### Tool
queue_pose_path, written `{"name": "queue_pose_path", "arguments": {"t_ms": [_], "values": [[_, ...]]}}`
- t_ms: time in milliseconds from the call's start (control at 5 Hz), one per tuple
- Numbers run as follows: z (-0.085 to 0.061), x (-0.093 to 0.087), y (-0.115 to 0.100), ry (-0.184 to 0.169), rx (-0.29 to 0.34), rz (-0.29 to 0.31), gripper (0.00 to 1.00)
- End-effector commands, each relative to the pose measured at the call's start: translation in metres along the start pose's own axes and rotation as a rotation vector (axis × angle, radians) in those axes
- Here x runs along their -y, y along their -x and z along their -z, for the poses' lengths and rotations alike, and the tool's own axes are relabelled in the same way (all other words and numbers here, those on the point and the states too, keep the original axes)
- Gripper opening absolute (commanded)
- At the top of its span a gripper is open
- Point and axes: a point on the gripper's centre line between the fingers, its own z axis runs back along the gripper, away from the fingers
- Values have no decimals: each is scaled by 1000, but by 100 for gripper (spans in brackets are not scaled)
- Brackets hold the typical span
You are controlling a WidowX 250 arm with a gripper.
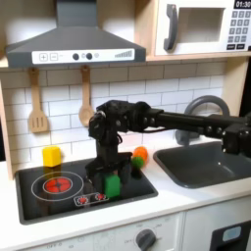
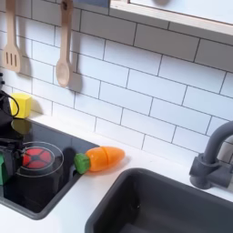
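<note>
Spanning the first exterior view's left, the stovetop [image 1: 39, 201] has bare room round its red burner [image 1: 59, 182], while the sink [image 1: 211, 167] opens on the right. The arm reaches in from that view's right, its gripper [image 1: 110, 175] pointing down onto the green block [image 1: 113, 185] at the stove's right part; how far its jaws stand apart I cannot tell. A carrot [image 2: 102, 159] lies just beside the stove, a yellow block [image 1: 51, 154] near the wall.
</note>
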Motion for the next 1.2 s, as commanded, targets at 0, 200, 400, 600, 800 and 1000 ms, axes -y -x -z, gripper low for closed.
{"name": "queue_pose_path", "arguments": {"t_ms": [0, 200, 400, 600, 800, 1000], "values": [[6, -1, 1, 1, -18, -1, 100], [7, -2, -1, -2, -16, 0, 100], [6, -1, 0, -1, -10, 13, 0], [6, -3, -1, -4, -6, 7, 0], [6, -3, -1, -4, -6, 10, 0], [5, -3, -1, -1, -2, 7, 0]]}}
